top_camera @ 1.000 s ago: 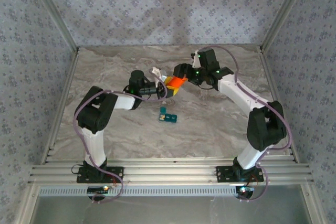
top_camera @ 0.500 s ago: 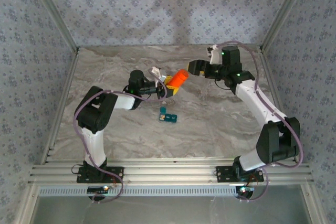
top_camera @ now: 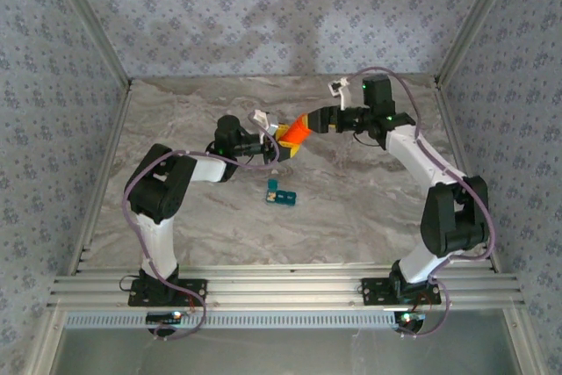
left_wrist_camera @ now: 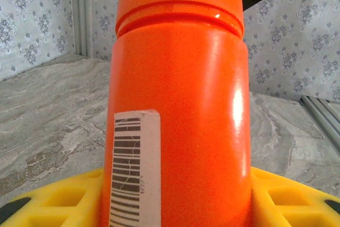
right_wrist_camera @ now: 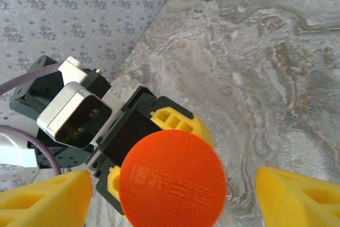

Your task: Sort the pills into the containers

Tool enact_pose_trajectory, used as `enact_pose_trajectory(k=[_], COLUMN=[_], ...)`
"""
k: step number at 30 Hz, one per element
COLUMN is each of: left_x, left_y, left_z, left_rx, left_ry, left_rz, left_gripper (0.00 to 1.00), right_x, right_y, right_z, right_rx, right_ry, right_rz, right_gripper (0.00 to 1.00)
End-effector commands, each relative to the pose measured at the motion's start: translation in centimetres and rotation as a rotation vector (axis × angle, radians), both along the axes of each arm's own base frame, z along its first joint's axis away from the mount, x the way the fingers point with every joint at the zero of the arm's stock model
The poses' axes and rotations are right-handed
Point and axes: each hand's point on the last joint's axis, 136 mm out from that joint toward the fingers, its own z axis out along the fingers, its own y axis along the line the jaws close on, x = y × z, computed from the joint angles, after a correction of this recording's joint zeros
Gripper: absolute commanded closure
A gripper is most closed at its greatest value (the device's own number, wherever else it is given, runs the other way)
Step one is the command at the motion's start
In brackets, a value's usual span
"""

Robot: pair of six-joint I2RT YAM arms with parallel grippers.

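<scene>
Top view: the left hand point(top_camera: 283, 140) is clenched on the orange bottle point(top_camera: 297, 132), which is lifted and tilted, its cap end toward 2 o'clock. The right hand point(top_camera: 316, 120) meets that cap end from 2 o'clock. The teal containers point(top_camera: 281, 193) lie on the marbled tabletop point(top_camera: 369, 208) at 6 o'clock from the bottle, well apart from both hands.

Left wrist view: the bottle stands between the yellow fingers point(left_wrist_camera: 53, 200) of the left hand point(left_wrist_camera: 175, 206). A white barcode label point(left_wrist_camera: 133, 168) sits at 7 o'clock on its body; the fine print is too small to read.

Right wrist view: the right hand point(right_wrist_camera: 172, 184) is released, with its yellow fingers point(right_wrist_camera: 42, 200) at 9 and 3 o'clock of the lid point(right_wrist_camera: 172, 176) and gaps on both sides. The lid carries raised lettering that I cannot read.
</scene>
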Motion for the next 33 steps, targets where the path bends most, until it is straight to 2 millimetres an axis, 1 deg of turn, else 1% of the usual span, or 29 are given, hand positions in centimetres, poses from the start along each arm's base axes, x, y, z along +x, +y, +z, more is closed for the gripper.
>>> enact_pose_trajectory(k=[1, 9, 12, 14, 16, 19, 22, 25, 29, 33], left_x=[-0.3, -0.4, -0.5, -0.5, -0.5, -0.5, -0.5, -0.4, -0.3, -0.2], left_y=[-0.2, -0.2, -0.1, -0.1, -0.1, -0.1, -0.1, -0.1, 0.0, 0.0], left_z=[2.5, 2.7, 2.6, 2.6, 2.7, 2.8, 3.0, 3.1, 3.3, 3.3], left_rx=[-0.043, -0.042, -0.040, -0.040, -0.040, -0.041, -0.044, -0.045, -0.046, -0.044], left_ry=[-0.069, -0.073, -0.073, -0.074, -0.075, -0.078, -0.081, -0.086, -0.091, -0.093], left_rz=[-0.034, -0.034, -0.034, -0.034, -0.033, -0.033, -0.031, -0.027, -0.019, -0.012], left_gripper=[1.00, 1.00, 1.00, 1.00, 1.00, 1.00, 1.00, 1.00, 1.00, 1.00], right_x=[-0.2, -0.2, -0.1, -0.1, -0.2, -0.3, -0.6, -0.7, -0.8, -0.8], right_y=[0.7, 1.2, 1.4, 1.5, 1.6, 1.9, 2.6, 3.6, 4.8, 6.4], right_z=[0.6, -0.1, -0.2, -0.3, -0.4, -0.8, -1.1, -2.3, -4.5, -4.7], right_rx=[0.008, 0.006, 0.005, 0.004, 0.002, -0.011, -0.010, -0.040, -0.056, 0.017], right_ry=[-0.019, 0.006, 0.012, 0.015, 0.024, 0.051, 0.100, 0.175, 0.324, 0.382], right_rz=[0.056, 0.075, 0.077, 0.075, 0.075, 0.057, 0.021, -0.072, -0.249, -0.296], right_gripper=[0.22, 0.31, 0.40, 0.50, 0.56, 0.58, 0.59, 0.60, 0.60, 0.60])
